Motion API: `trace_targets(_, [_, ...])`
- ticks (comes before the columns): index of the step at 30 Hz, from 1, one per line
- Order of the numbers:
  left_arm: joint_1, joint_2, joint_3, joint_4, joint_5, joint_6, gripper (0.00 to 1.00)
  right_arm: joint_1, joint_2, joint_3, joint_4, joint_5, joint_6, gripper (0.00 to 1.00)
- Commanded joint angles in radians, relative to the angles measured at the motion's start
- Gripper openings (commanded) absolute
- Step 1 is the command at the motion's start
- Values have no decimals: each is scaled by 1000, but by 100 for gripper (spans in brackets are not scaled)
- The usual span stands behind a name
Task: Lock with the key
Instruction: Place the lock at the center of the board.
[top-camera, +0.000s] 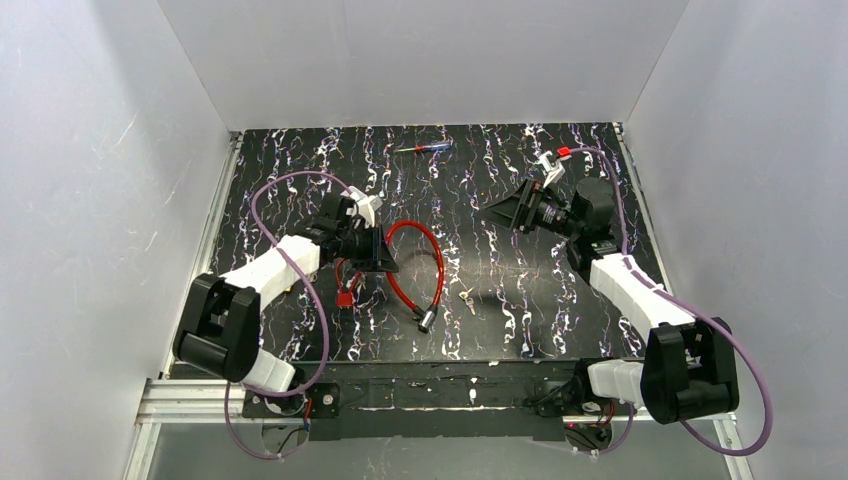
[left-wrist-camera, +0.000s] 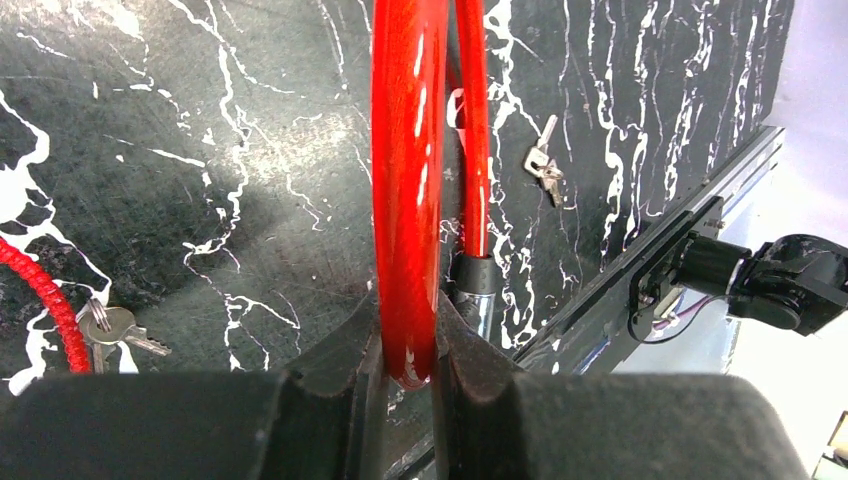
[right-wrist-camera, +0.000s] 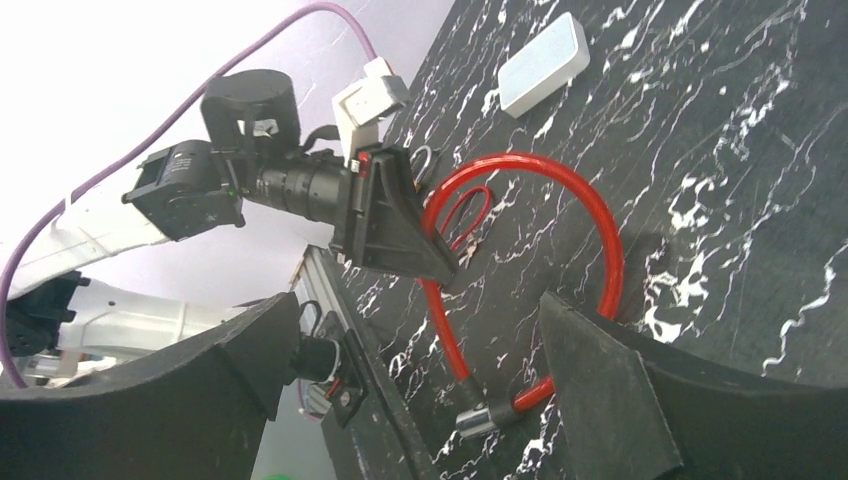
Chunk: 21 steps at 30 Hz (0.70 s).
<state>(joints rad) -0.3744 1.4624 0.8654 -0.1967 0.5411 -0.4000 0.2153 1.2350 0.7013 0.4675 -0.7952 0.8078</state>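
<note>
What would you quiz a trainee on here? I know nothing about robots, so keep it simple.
1. True or false: the right gripper is clamped on the red cable lock.
2. Which one grips the cable? A) the left gripper B) the right gripper C) neither
3. Where is the small bunch of keys right now?

Key:
1. False; its jaws stand wide open in the air.
2. A
3. Lying on the table, held by no gripper.
</note>
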Motion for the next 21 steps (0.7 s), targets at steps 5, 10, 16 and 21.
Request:
trace_targets(5, [4,73,64,-28,-31,24,8,-8,-12,82,-76,9,-121,98])
trace_targets(10, [6,121,103,-58,-112,31,9,-9,-11,79,-86,14,-133,98])
trace_targets(16, [6,151,132,-67,-100,42,26,-10,-8,103,-153,7,-183,98])
trace_targets(21, [6,153,176,-120,-110,80,48,-12,-11,123,-190,17,-210,98])
